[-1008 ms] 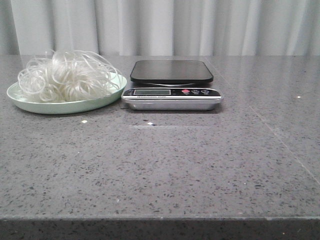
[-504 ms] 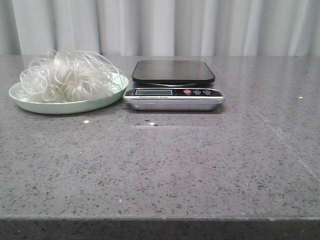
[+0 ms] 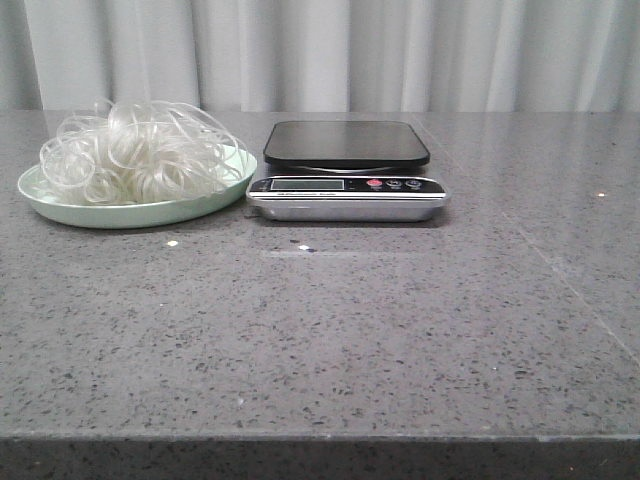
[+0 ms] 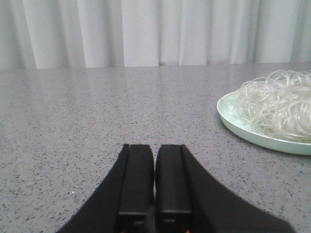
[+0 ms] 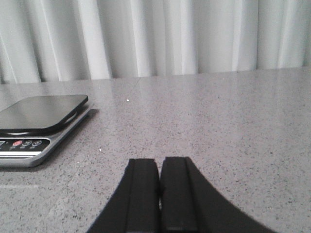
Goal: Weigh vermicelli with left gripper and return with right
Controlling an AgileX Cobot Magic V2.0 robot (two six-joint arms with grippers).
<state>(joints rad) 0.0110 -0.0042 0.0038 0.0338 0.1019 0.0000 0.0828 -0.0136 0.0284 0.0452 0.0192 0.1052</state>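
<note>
Vermicelli: heaped on the mint-green plate, near far-left corner of worktop.
Scale: just beside the plate, platform bare.
Left tool: fingers together, holding nothing.
Right tool: fingers together, holding nothing.

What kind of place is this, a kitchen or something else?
Likely a staged kitchen-style test bench: a speckled grey stone countertop, a digital kitchen scale beside a plate of vermicelli, and a plain white curtain behind.
</note>
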